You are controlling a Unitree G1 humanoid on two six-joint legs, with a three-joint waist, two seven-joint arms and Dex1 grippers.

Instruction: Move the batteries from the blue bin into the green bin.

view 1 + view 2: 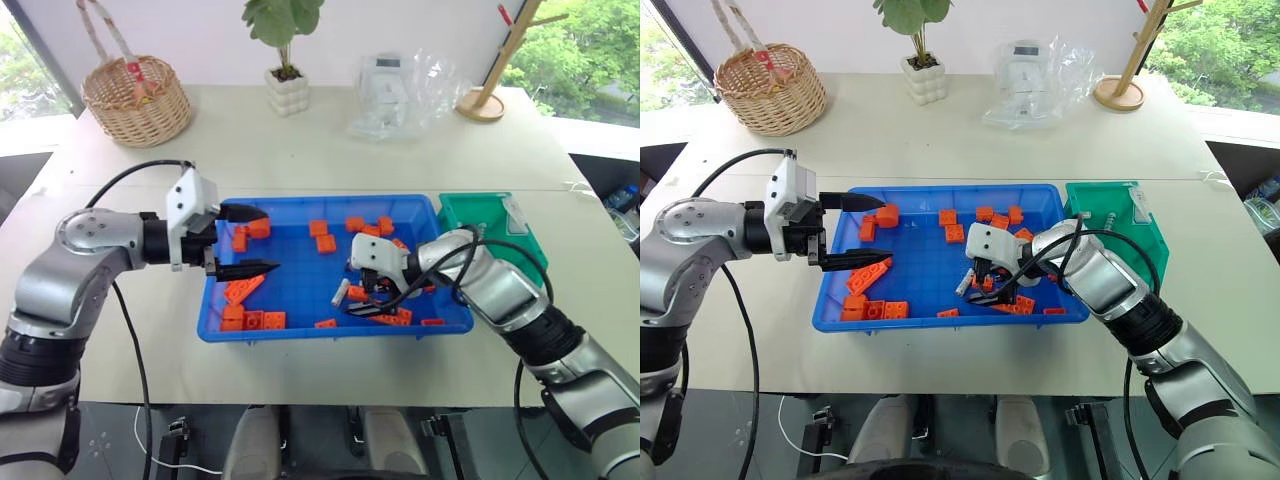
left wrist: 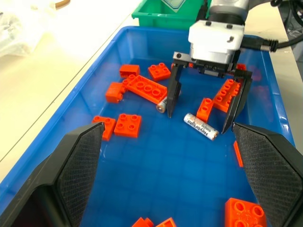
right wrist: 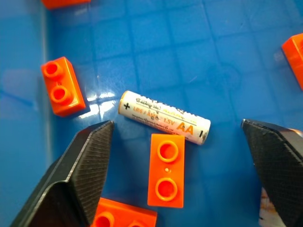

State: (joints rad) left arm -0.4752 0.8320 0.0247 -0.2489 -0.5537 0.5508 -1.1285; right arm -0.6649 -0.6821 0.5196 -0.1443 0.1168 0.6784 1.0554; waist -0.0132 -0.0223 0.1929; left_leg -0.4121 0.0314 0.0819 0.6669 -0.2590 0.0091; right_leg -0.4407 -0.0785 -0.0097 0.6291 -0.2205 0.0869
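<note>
While the right gripper [image 2: 207, 111] hangs wide open and empty inside the blue bin [image 1: 300, 335], one battery [image 2: 200, 126] lies flat between its fingers, touching neither, long axis slanting across the gap. A second battery [image 2: 162, 105] lies by one fingertip. Orange bricks [image 1: 253, 320] crowd both. The left gripper [image 1: 243, 241], open and empty, hovers over the bin's left end; the green bin [image 1: 470, 212] adjoins the right end.

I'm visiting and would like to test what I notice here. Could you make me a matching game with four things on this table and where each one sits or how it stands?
Things:
1. battery
2. green bin
3. wicker basket
4. right gripper

Descriptions:
A. at the table's far left corner
B. lying flat on the blue bin's floor beside orange bricks
C. open, fingers on either side of a battery
D. just right of the blue bin

Pairs: 1-B, 2-D, 3-A, 4-C
</note>
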